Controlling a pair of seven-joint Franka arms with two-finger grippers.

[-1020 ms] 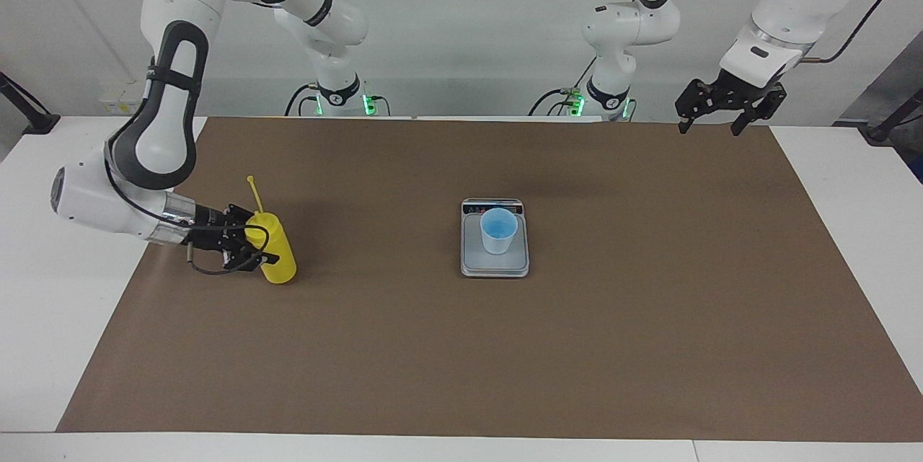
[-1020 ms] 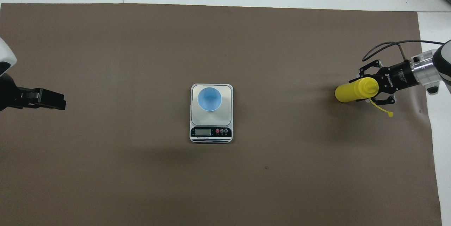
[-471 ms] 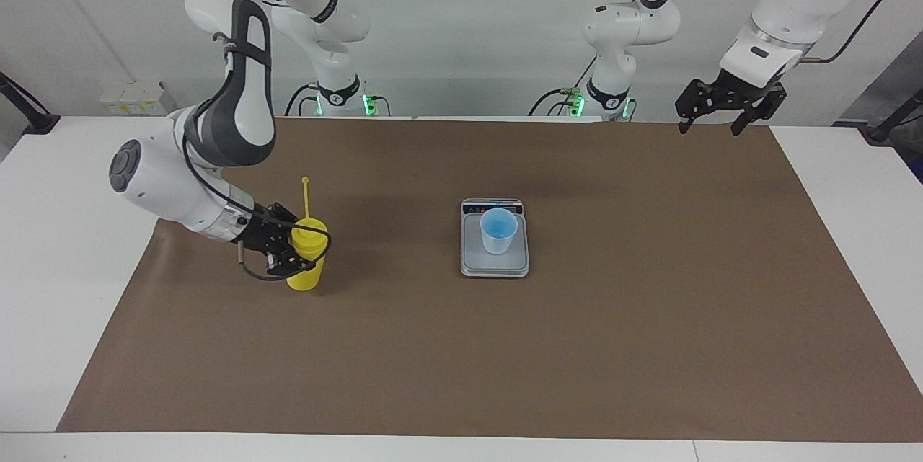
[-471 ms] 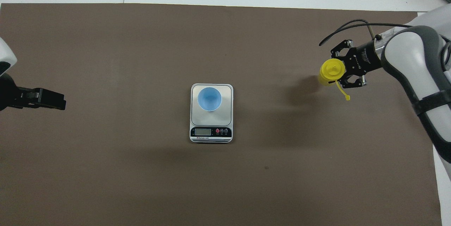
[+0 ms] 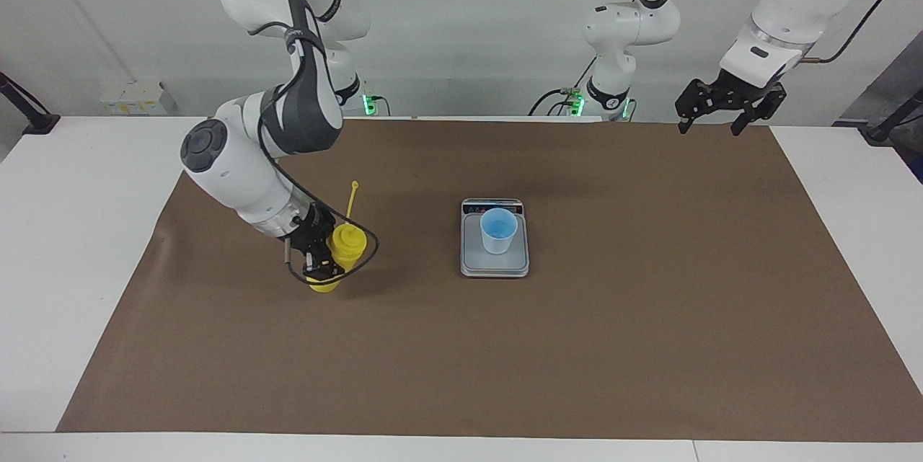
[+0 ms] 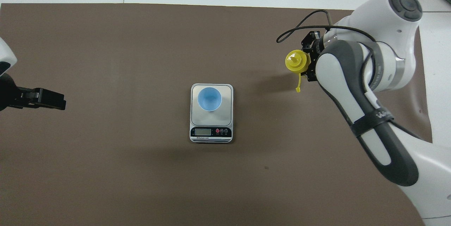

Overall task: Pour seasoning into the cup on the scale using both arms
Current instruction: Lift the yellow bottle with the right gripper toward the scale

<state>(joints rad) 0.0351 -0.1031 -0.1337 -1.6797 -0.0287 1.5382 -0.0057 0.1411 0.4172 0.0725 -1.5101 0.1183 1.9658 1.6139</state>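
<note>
The yellow squeeze bottle (image 5: 347, 241) is roughly upright in my right gripper (image 5: 326, 267), which is shut on its body and holds it over the brown mat, toward the right arm's end from the scale. Its tethered tip cap (image 5: 353, 187) hangs free of the nozzle. In the overhead view I see the bottle's cap (image 6: 297, 61) from above, beside the gripper (image 6: 310, 62). The light-blue cup (image 5: 498, 230) (image 6: 209, 99) stands upright on the silver scale (image 5: 474, 262) (image 6: 227, 113) at mid table. My left gripper (image 5: 710, 122) (image 6: 62, 101) is open, empty and waiting, raised at the left arm's end.
A brown mat (image 5: 649, 318) covers most of the white table. The scale's display strip (image 6: 211, 132) faces the robots. The right arm's forearm (image 6: 366, 113) reaches over the mat at its end of the table.
My right arm has carried the bottle toward the scale, swinging its elbow up and over the mat. The bottle has turned more upright. The left arm, the cup and the scale have not moved.
</note>
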